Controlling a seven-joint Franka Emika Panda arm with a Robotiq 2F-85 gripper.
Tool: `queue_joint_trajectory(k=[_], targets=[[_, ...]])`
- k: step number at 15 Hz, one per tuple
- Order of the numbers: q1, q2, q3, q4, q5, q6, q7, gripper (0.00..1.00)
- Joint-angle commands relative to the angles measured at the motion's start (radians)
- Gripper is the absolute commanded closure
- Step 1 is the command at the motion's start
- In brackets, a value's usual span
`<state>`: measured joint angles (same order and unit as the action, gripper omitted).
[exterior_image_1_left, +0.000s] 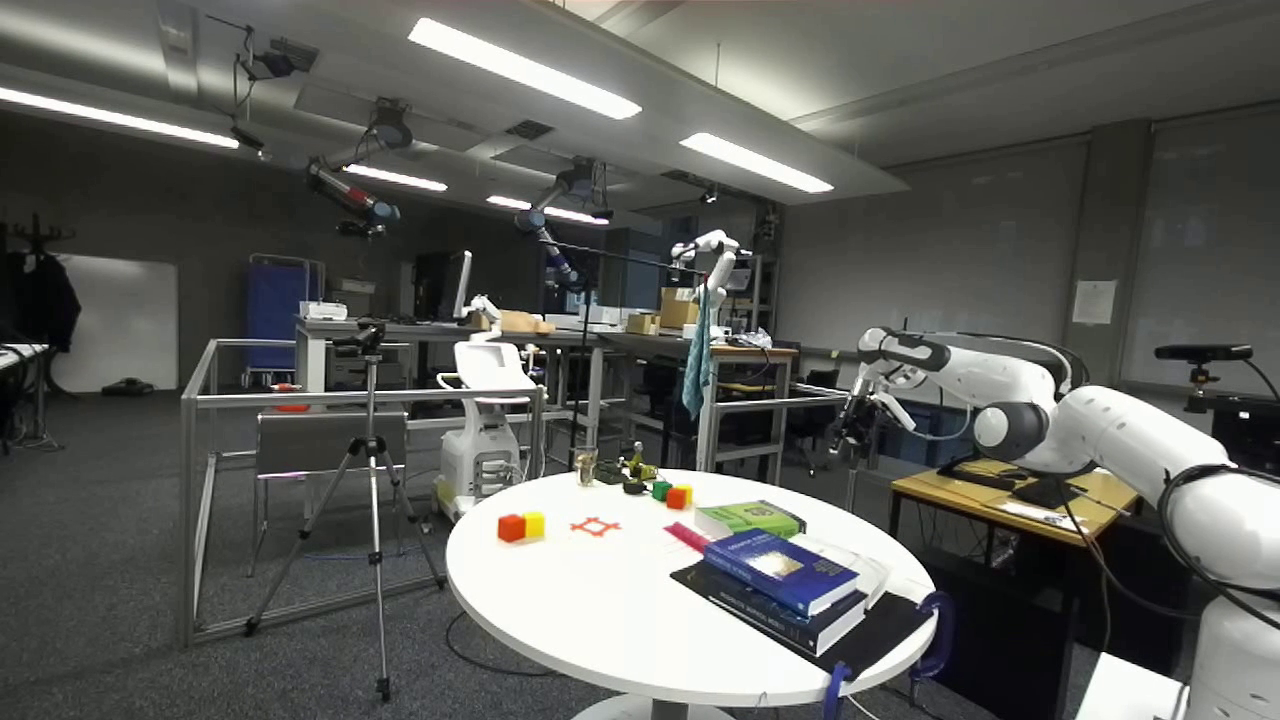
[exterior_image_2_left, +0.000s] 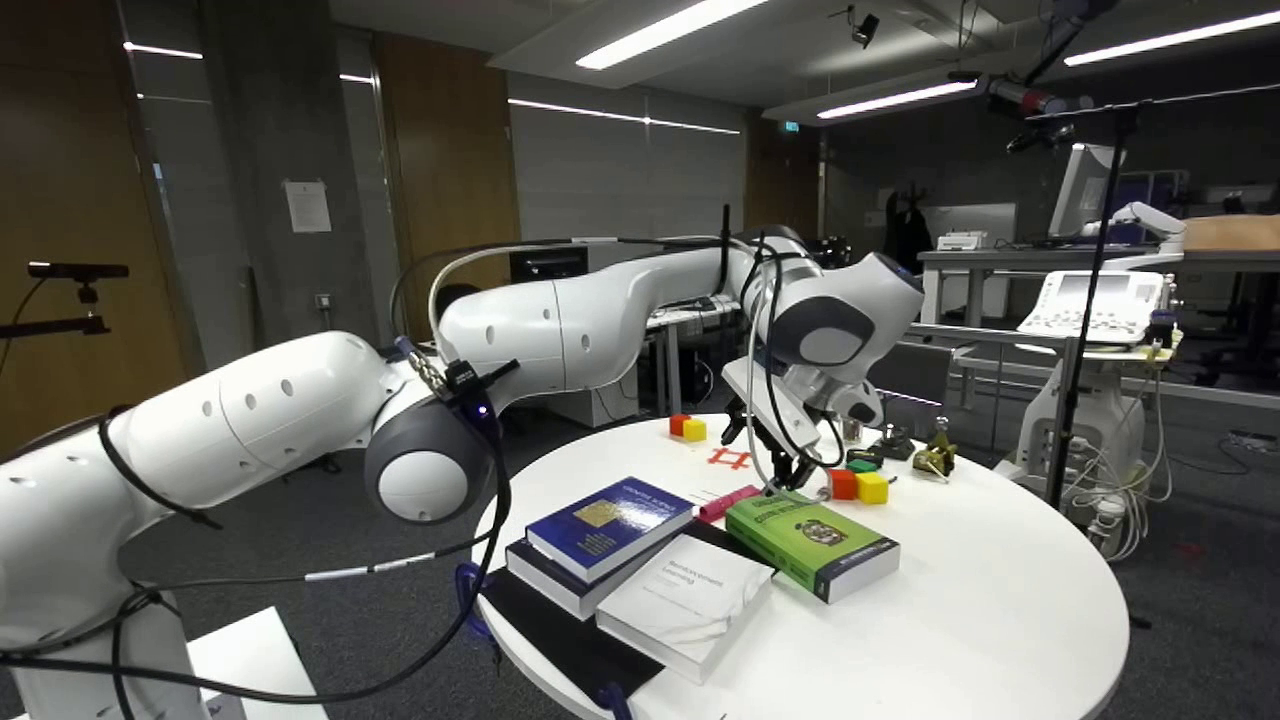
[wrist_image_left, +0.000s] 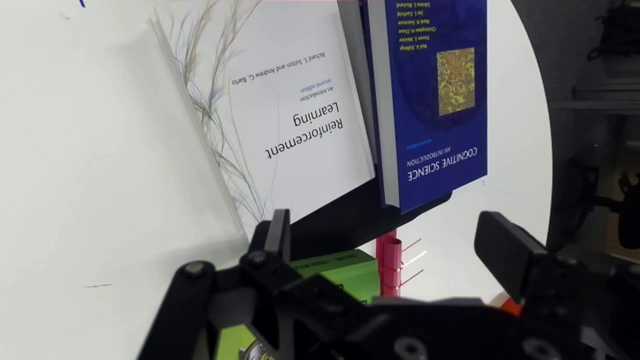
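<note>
My gripper (wrist_image_left: 384, 232) stands open above the table with nothing between its fingers. In an exterior view the gripper (exterior_image_2_left: 763, 455) appears above the green book (exterior_image_2_left: 815, 535), tilted downward; whether it touches anything there I cannot tell. A pink tubular piece (wrist_image_left: 391, 262) with thin prongs lies beside the green book, seen between the fingers in the wrist view. Farther up that view are a white book (wrist_image_left: 300, 125) and a blue book (wrist_image_left: 442, 130). The blue one lies on a dark thick book (exterior_image_2_left: 560, 575). Under these books spreads a black mat (wrist_image_left: 345, 220).
A red cube (exterior_image_1_left: 511, 527) and a yellow cube (exterior_image_1_left: 533, 524) sit near an orange hash-shaped piece (exterior_image_1_left: 596, 526). More cubes (exterior_image_2_left: 857, 487), a glass (exterior_image_1_left: 585, 466) and a gold figure (exterior_image_2_left: 935, 457) stand farther along the round table (exterior_image_1_left: 560, 610). Blue clamps (exterior_image_1_left: 935, 635) grip its edge.
</note>
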<state>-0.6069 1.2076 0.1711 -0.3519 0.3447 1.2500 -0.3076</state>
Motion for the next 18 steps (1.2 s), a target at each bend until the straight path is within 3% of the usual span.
queue_joint_trajectory(k=[1,12,18], targets=[[0.029,-0.038,-0.032,0.0,-0.056,-0.038,0.014,0.0],[0.113,-0.052,-0.092,0.0,-0.172,-0.03,-0.038,0.0],[0.105,-0.017,-0.074,-0.005,-0.144,-0.003,-0.012,0.0]])
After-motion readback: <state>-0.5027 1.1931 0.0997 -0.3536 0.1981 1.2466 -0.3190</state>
